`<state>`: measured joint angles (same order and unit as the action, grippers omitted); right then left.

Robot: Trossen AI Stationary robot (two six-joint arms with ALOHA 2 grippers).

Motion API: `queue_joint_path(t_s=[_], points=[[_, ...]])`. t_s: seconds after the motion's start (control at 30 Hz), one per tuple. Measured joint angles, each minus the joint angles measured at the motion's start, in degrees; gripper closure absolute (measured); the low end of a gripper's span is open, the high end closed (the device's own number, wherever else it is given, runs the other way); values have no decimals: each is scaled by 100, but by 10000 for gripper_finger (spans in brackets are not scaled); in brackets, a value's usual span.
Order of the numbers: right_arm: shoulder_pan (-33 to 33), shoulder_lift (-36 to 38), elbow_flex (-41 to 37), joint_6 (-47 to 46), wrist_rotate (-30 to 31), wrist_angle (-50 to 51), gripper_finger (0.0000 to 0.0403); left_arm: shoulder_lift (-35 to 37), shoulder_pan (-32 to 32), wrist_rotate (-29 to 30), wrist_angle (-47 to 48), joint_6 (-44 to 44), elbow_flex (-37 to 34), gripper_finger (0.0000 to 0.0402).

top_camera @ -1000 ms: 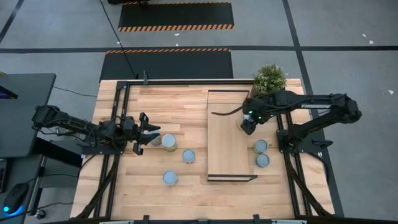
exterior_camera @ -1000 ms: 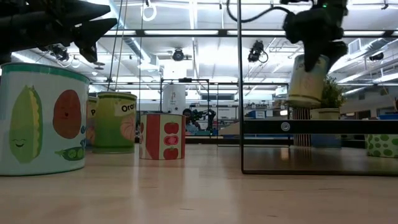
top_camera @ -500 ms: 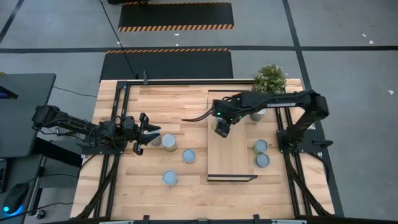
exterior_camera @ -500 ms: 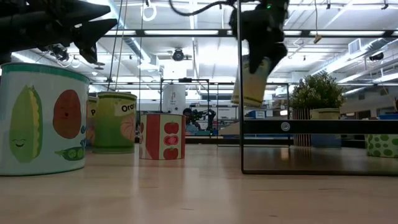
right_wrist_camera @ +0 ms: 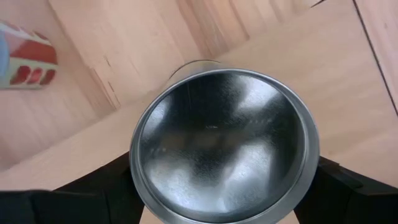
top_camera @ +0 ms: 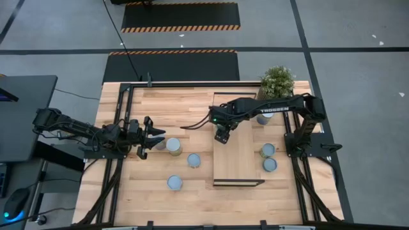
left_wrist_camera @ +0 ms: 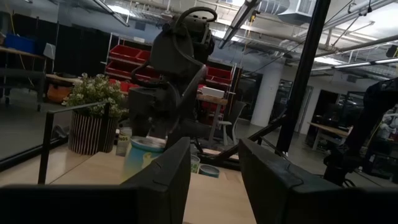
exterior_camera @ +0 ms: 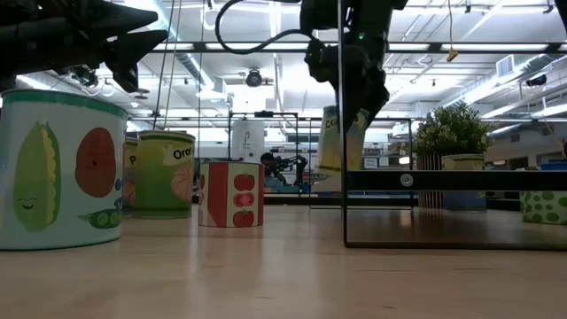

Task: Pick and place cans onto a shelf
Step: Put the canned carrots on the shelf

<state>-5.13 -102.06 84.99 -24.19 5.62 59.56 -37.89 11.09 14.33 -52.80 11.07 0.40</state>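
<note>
The shelf (top_camera: 238, 160) is a long light-wood board on a black frame, right of the table's middle. My right gripper (top_camera: 222, 135) is shut on a can (exterior_camera: 342, 140) over the shelf's left edge. In the low view the can's bottom is at the level of the shelf board (exterior_camera: 461, 181); whether it rests there, I cannot tell. My left gripper (top_camera: 153, 135) is open and empty, above the table just left of a can (top_camera: 173, 145). Three more cans (top_camera: 193, 160) (top_camera: 174, 183) stand on the table left of the shelf, and three (top_camera: 267, 150) (top_camera: 270, 165) right of it. My right gripper pinches the can by its side wall just below the top rim (right_wrist_camera: 138, 180), one finger (right_wrist_camera: 99, 190) on either side. The fingers come from above, pointing down. In the low view the can hangs below the fingers, slightly tilted.
A potted green plant (top_camera: 278, 80) stands at the table's far right corner, with a can (top_camera: 264, 118) on the table, right of the shelf's far part. The black table frame (top_camera: 121, 121) runs along the left and far edges. In the low view a large can (exterior_camera: 58, 168) stands near.
My right gripper has carried the can from the shelf's right side toward the table's left, across the shelf to its left edge, and has gone down so that the can is near the shelf board. It stays shut on the can.
</note>
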Motion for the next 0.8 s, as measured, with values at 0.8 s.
queue_joint_path(t_s=[0.8], points=[[-188,-18,-4,31,-78,60,47,0,0,0,127,30,2,260]])
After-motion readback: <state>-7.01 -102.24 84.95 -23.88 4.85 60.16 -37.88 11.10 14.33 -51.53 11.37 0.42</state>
